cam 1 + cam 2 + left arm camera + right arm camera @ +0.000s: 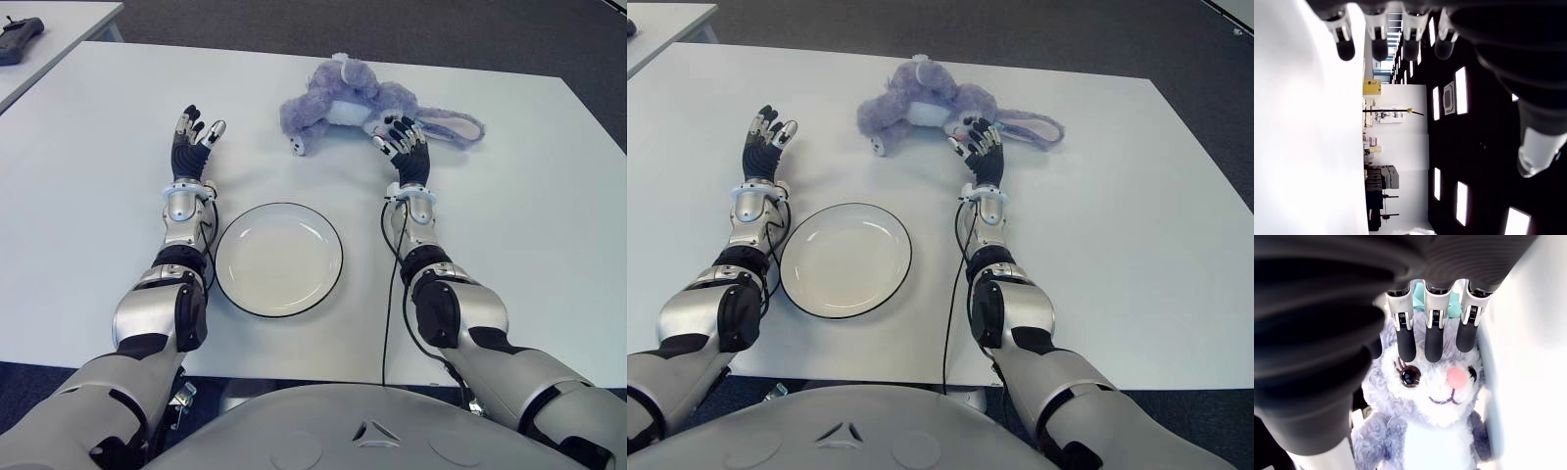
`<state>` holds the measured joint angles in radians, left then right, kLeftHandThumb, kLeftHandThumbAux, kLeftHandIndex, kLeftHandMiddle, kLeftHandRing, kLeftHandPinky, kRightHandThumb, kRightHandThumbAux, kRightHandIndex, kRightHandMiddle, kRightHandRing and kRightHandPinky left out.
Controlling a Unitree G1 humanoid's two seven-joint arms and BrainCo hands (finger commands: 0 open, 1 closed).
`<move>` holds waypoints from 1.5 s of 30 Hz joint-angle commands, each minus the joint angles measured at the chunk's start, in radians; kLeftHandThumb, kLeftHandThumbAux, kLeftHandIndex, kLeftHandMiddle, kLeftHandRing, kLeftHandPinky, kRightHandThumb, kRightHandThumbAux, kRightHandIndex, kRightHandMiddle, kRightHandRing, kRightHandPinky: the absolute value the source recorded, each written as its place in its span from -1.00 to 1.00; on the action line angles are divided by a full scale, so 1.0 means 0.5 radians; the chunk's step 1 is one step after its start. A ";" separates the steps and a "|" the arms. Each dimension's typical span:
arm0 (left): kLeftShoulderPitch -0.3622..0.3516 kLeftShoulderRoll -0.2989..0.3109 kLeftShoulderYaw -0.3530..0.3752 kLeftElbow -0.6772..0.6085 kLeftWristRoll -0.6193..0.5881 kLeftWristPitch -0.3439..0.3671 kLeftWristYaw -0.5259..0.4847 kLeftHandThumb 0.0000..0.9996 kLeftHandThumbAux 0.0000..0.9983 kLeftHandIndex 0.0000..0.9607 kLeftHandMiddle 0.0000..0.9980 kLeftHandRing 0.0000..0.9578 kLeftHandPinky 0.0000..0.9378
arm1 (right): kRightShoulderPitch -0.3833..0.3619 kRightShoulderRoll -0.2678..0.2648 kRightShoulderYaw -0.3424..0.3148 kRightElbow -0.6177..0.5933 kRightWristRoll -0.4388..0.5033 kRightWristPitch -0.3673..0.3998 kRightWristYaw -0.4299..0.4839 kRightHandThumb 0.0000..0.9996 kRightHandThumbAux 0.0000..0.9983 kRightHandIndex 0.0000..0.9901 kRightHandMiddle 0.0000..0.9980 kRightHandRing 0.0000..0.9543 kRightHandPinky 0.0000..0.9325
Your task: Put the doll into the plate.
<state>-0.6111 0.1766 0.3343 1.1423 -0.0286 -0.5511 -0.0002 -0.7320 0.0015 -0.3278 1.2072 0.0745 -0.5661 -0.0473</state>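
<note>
**Around the work area**

A broad white rectangular table (509, 225) with a smooth matte top fills most of both eye views. Beyond its far edge and past its right side lies dark grey carpeted floor (470, 34). At the upper left corner, set apart from the main table by a narrow strip of that floor, is the corner of a second white table (69, 24); a dark handheld controller-like device (18, 39) lies on it, cut off by the picture's edge.

The left wrist view looks out over the room: a dark ceiling with bright rectangular light panels (1461, 90), a pale far wall (1396, 147), a small yellow box-shaped object (1372, 86) and dark furniture (1381, 178), too small to identify.
</note>
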 commanded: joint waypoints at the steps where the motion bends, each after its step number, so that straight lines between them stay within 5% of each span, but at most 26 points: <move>1: 0.487 -0.172 0.002 0.329 -0.034 0.137 -0.036 -1.00 0.14 -0.98 -0.90 -0.96 -1.00 | 0.455 0.159 -0.023 0.240 0.021 0.061 -0.037 -1.00 0.76 -0.67 -0.64 -0.66 -0.66; 19: 0.485 -0.177 -0.003 0.329 -0.029 0.139 -0.014 -1.00 0.11 -0.97 -0.88 -0.96 -1.00 | 0.455 0.164 -0.012 0.222 0.010 -0.019 -0.063 -0.97 0.74 -0.70 -0.65 -0.66 -0.61; 31: 0.483 -0.172 -0.004 0.331 -0.026 0.148 -0.009 -1.00 0.14 -0.97 -0.88 -0.96 -1.00 | 0.390 0.204 0.016 0.089 -0.004 -0.401 -0.098 -0.92 0.60 -0.79 -0.70 -0.70 -0.66; 45: 0.470 -0.169 -0.002 0.336 -0.029 0.165 -0.006 -1.00 0.18 -0.95 -0.88 -0.96 -1.00 | 0.310 0.262 -0.055 0.027 0.140 -0.755 0.149 -0.78 0.57 -0.77 -0.68 -0.66 -0.62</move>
<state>-0.6098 0.1883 0.3344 1.1492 -0.0285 -0.5436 -0.0002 -0.7211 0.0505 -0.3322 1.1586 0.0866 -0.8728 -0.0038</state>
